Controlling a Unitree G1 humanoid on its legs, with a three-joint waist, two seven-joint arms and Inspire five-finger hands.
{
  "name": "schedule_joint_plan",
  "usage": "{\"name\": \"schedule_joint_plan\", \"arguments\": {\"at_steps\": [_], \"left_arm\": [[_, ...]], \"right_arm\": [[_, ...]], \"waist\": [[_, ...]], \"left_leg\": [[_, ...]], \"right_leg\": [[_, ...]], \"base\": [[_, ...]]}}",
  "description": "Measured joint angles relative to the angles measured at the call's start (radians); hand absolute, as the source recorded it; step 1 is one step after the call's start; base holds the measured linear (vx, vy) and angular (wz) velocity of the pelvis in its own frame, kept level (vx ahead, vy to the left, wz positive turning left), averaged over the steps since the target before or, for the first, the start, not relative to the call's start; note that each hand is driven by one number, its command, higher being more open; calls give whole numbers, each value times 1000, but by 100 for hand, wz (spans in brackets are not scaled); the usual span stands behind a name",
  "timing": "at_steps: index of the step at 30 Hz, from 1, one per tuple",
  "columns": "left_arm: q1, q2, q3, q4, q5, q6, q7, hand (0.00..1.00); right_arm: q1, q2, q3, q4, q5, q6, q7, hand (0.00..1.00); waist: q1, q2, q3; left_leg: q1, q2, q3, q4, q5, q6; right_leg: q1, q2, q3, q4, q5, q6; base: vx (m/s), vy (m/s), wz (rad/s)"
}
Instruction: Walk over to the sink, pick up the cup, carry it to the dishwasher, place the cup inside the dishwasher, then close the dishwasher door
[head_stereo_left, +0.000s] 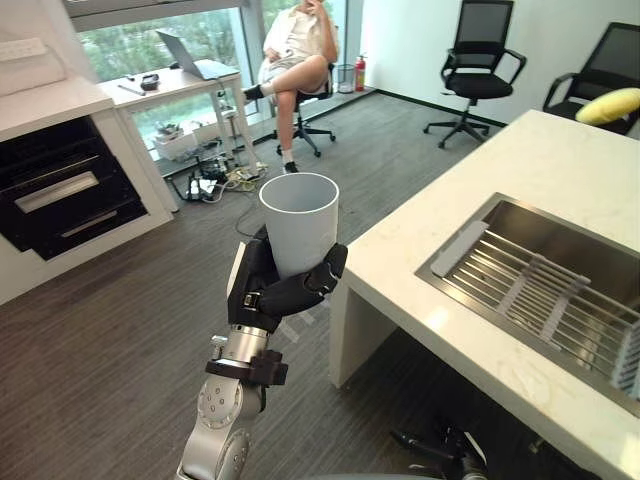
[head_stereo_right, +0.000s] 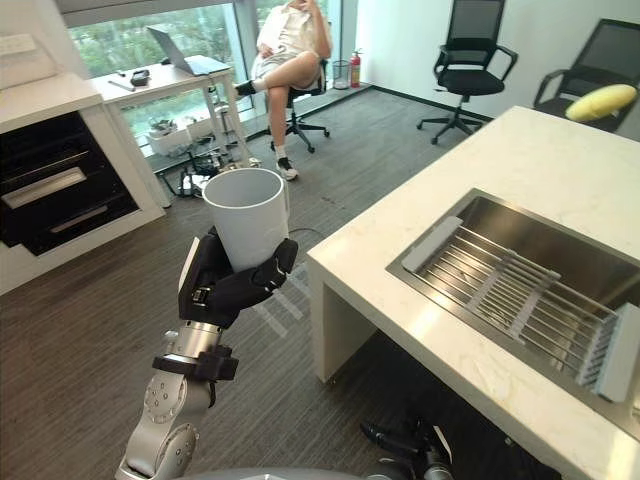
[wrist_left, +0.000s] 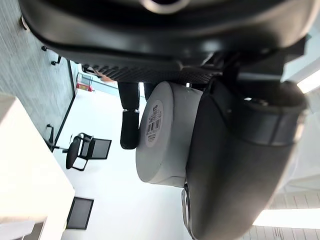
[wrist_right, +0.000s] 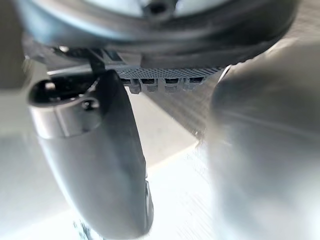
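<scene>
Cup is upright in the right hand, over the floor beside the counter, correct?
Wrong hand. The cup sits upright in the left hand, fingers curled round it, over the floor beside the counter; the left eye view shows that arm coming in from lower left.

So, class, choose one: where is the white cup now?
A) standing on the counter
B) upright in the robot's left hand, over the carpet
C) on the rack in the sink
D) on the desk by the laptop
B: the left hand curls its fingers and thumb round the lower part of the white cup, which is off to the side of the counter.
</scene>
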Motion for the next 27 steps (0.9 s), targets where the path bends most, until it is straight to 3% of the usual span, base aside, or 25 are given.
{"name": "schedule_joint_plan", "arguments": {"at_steps": [3,4,5,6,7,9,13,14,16,17,18,19,20,21,25,27], "left_arm": [[0,-2,-6,43,0,-1,7,0],[3,2,-12,46,0,-3,5,0],[5,1,-17,47,1,-7,2,0],[7,-6,-20,51,1,-7,2,0],[26,-24,-41,52,1,-8,-1,0],[55,-73,-54,52,0,-13,-8,0],[-2,-102,-59,33,-2,-13,-43,0],[-27,-99,-72,10,-3,-13,-53,0],[-51,-91,-83,-9,-5,-15,-72,0],[-59,-79,-91,-14,-16,-17,-78,0],[-52,-67,-89,-13,-24,-18,-82,0],[-48,-54,-83,-4,-37,-18,-82,0],[-56,-52,-83,1,-42,-18,-82,0],[-65,-52,-92,19,-42,-17,-83,0],[-54,-14,-114,27,-40,-16,-80,0],[-51,-6,-129,28,-40,-10,-63,0]], "right_arm": [[53,10,22,-85,1,-2,4,100],[80,17,48,-117,1,-2,4,100],[97,30,74,-140,1,-1,3,100],[100,33,79,-144,1,0,3,100],[111,23,90,-167,-4,5,2,100],[188,76,31,-230,90,-36,-53,100],[207,74,37,-256,121,-11,-77,100],[206,61,62,-265,117,1,-92,100],[195,35,98,-269,99,27,-96,100],[172,18,121,-267,76,50,-96,100],[153,12,129,-260,66,60,-96,100],[126,15,138,-257,66,62,-96,100],[110,16,139,-257,66,57,-96,100],[72,7,143,-237,64,56,-96,100],[-6,18,193,-215,42,57,-90,100],[-29,25,211,-188,32,57,-85,100]], "waist": [[-12,-6,18],[-14,-29,6],[-21,-62,2],[-25,-56,3],[-24,-34,-1],[-25,2,-5],[-26,19,-14],[-24,24,-19],[-20,9,-19],[-4,-5,-22],[11,-13,-28],[1,-25,-37],[-5,-26,-34],[-2,-9,-31],[0,-4,-35],[3,-6,-32]], "left_leg": [[-33,11,-105,82,-45,-22],[-52,9,-116,115,-75,-36],[-56,14,-107,150,-98,-55],[-58,28,-103,160,-106,-62],[-61,74,-76,205,-122,-74],[-98,111,12,298,-123,-81],[-147,136,160,362,-117,-85],[-151,127,210,314,-103,-75],[-139,90,249,202,-50,-53],[-111,55,259,72,24,-32],[-68,58,340,-20,13,-25],[-33,71,494,-51,-20,-33],[-35,80,535,-38,-13,-26],[-32,83,545,-50,79,-33],[-27,11,477,-146,101,-31],[-32,1,475,-146,117,-34]], "right_leg": [[-34,117,164,-163,-7,8],[-27,130,213,-261,-8,7],[-4,116,195,-285,47,13],[5,117,174,-280,40,14],[39,124,112,-285,32,-7],[99,127,49,-316,30,-13],[148,116,-22,-366,38,-1],[149,101,-67,-370,42,5],[149,73,-115,-374,45,9],[149,52,-136,-389,62,4],[157,40,-153,-417,91,1],[183,21,-164,-459,117,6],[198,14,-162,-468,110,15],[214,18,-136,-468,86,36],[218,9,-74,-485,71,26],[218,1,-68,-476,71,26]], "base": [[105,-220,110],[188,-370,151],[174,-325,119],[220,-313,121],[236,-238,99],[297,-233,82],[113,-35,64],[-43,68,128],[-67,77,132],[-97,100,108],[-61,118,126],[-25,134,110],[-33,161,141],[-82,165,103],[-105,155,81],[-43,93,42]]}}
